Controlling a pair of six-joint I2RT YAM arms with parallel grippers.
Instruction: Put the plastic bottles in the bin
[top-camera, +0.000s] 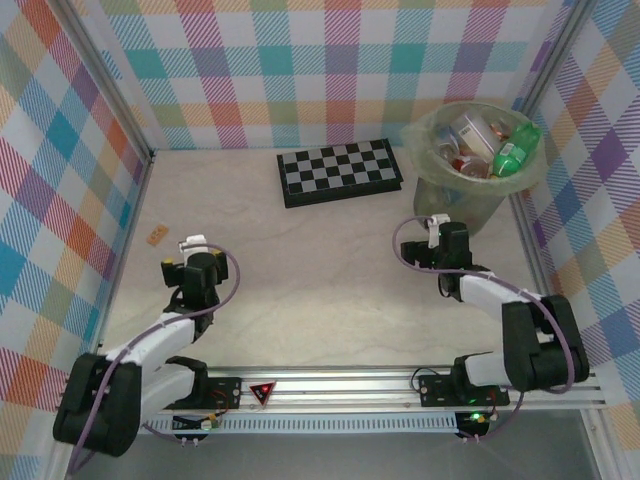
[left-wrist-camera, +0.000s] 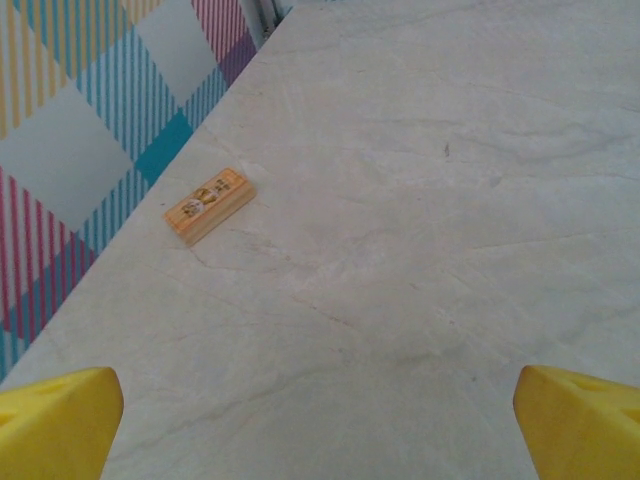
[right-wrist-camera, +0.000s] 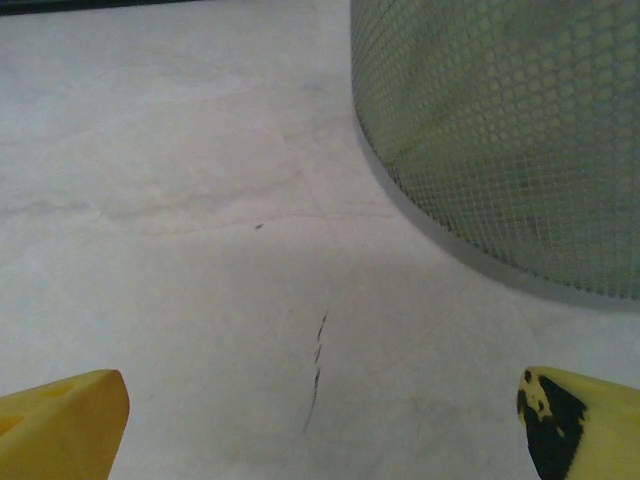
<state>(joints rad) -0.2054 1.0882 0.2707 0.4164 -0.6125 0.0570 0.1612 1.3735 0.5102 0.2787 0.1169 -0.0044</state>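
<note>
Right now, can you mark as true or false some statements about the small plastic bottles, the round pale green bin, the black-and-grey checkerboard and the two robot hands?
1. The small plastic bottles lie inside the round pale green mesh bin. True.
2. The black-and-grey checkerboard stands upright against the back wall. False: it lies flat on the table.
3. The left hand holds the small tan wooden block. False: the hand is open and empty, and the block lies on the table ahead of it.
4. The right hand is open and empty, with the bin close ahead on its right. True.
</note>
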